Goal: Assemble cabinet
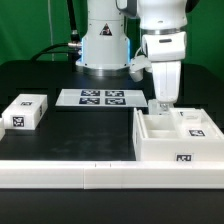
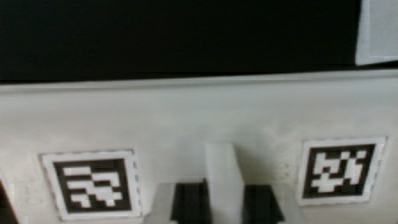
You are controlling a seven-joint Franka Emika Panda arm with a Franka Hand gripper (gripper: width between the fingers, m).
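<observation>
A robotics laboratory bench: a white robot arm (image 1: 160,40) rises from a pedestal base (image 1: 105,45) at the back of a matte black table (image 1: 70,135). The marker board (image 1: 100,97) lies flat on the table with its black-and-white square tags facing up. The same kind of tag marks the white plastic parts on the bench, among them the cabinet (image 1: 165,145) and a small white block (image 1: 25,112). A low white rail (image 1: 60,175) lines the table's front edge. Behind is a green backdrop. The wrist view shows two printed tags (image 2: 89,185) close up.
</observation>
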